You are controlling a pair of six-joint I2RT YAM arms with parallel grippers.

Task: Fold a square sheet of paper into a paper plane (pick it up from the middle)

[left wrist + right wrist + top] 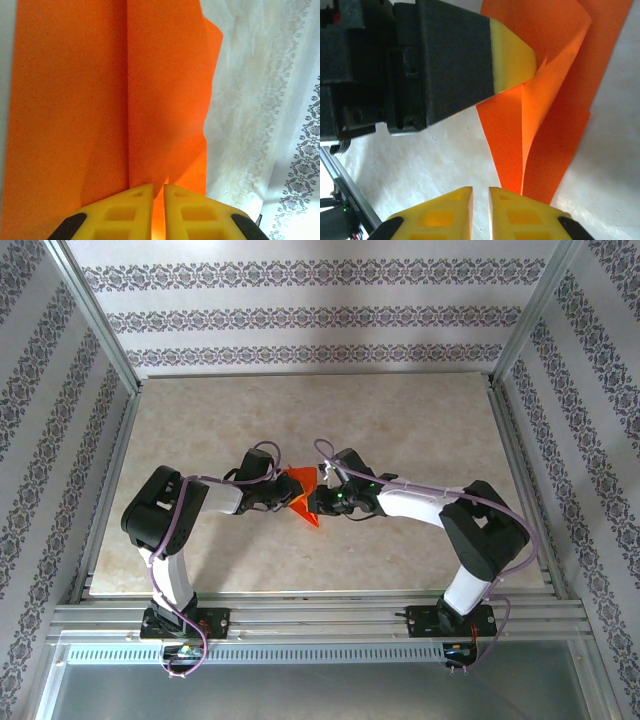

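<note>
Left gripper closed to a hairline slit, clamped on the near edge of the sheet of paper. Right gripper also nearly shut, bare table showing through its slit, nothing held. Count: one orange sheet, two grippers; sheet creased lengthwise, one flap curling up, between both grippers mid-table, lower tip just beside the right fingertip.

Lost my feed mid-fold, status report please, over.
Left gripper shut on the square sheet of paper, creased, flap curled up. Right gripper nearly shut, empty, just short of its edge. Grippers nose to nose, tight quarters.
</note>
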